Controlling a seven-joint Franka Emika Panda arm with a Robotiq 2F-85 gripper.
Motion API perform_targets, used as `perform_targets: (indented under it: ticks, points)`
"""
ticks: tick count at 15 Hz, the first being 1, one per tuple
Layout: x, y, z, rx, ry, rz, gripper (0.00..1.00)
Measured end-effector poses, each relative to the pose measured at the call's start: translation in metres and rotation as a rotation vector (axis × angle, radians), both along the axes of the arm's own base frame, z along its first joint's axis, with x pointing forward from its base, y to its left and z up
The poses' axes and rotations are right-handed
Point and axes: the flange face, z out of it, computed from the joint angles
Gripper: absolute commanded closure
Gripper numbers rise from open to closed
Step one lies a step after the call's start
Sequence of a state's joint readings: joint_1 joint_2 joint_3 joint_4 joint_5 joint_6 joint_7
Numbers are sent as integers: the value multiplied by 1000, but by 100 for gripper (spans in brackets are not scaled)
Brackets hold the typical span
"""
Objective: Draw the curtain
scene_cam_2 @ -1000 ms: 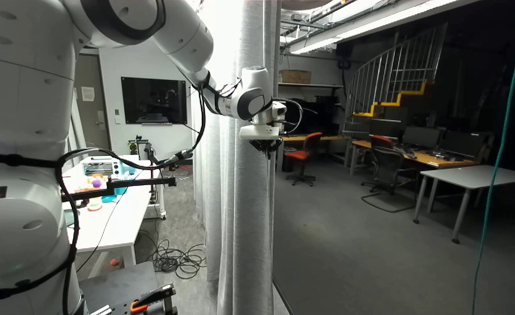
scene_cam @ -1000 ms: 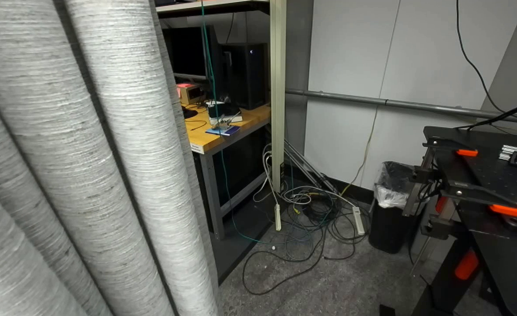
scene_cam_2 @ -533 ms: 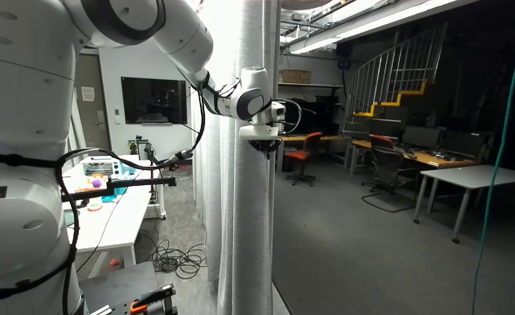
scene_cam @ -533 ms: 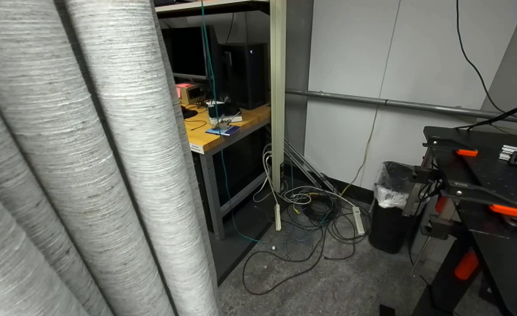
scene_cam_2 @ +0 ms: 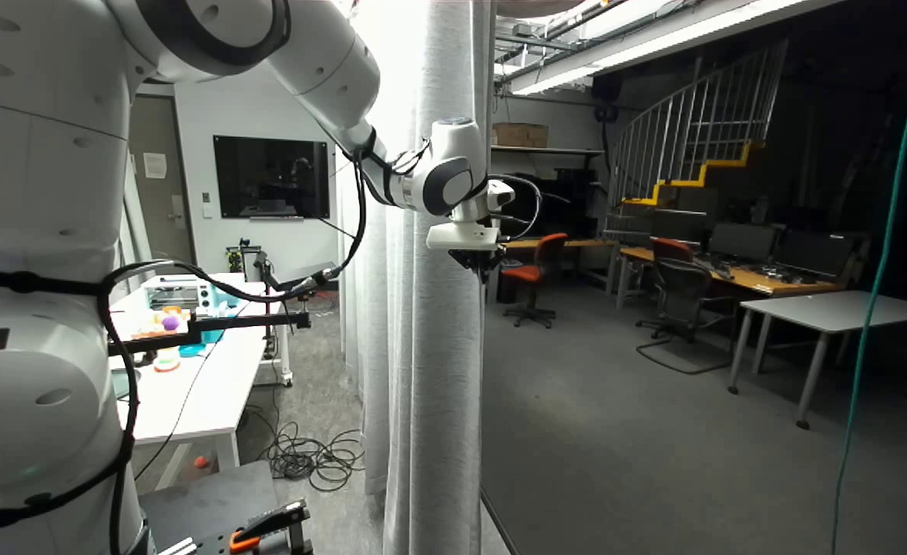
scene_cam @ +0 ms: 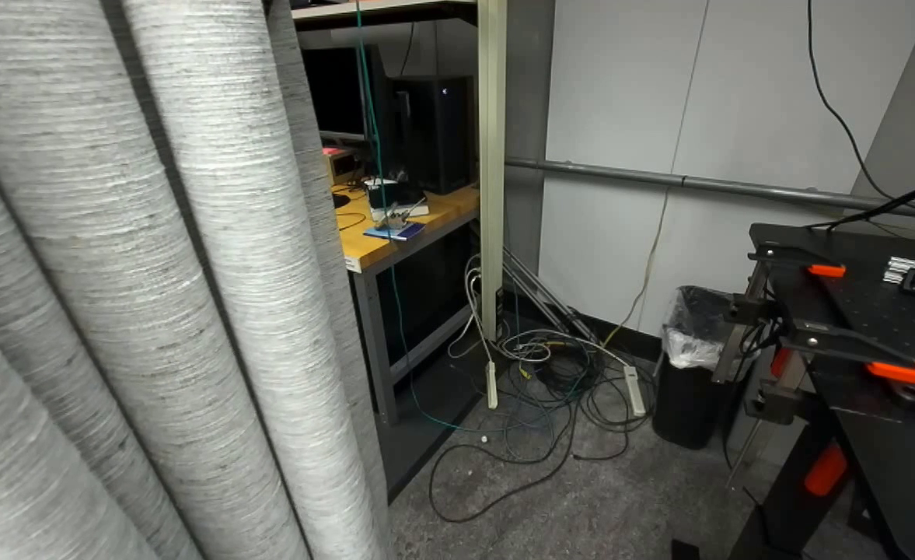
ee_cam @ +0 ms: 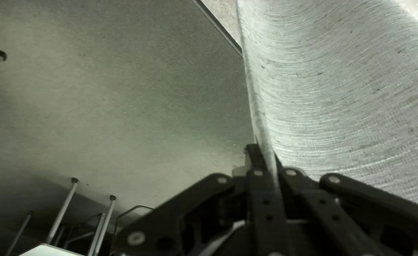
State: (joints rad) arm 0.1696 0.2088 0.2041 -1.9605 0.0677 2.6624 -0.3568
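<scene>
The curtain (scene_cam: 239, 233) is a light grey-white woven drape in deep vertical folds, filling the left of an exterior view. It also hangs floor-length behind the gripper in an exterior view (scene_cam_2: 441, 370). In the wrist view the curtain (ee_cam: 336, 81) spreads over the right side, its free edge running down between my fingers. My gripper (ee_cam: 266, 158) is shut on that edge, with the fingers pinching the fabric from both sides. In an exterior view the gripper (scene_cam_2: 480, 262) points down at the curtain's edge. The gripper is hidden or out of frame in the view with the desk.
A wooden desk (scene_cam: 441, 208) and a shelf post (scene_cam: 493, 155) stand beyond the curtain. Cables (scene_cam: 566, 373) lie on the floor near a bin (scene_cam: 686, 404). A black table with clamps (scene_cam: 877, 435) is at right. A teal cable (scene_cam_2: 873, 293) hangs at the right.
My gripper and arm have shifted slightly to the right. The curtain's edge has moved right with the gripper, covering a bit more of the monitor and wooden desk.
</scene>
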Motion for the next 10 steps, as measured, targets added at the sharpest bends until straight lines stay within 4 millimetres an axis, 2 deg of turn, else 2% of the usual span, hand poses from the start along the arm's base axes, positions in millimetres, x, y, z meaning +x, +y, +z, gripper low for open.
perform_targets:
  ticks: [5, 10]
  points:
    - [-7, -50, -2, 26, -29, -144, 99]
    - [-33, -117, 2, 45, -69, -345, 99]
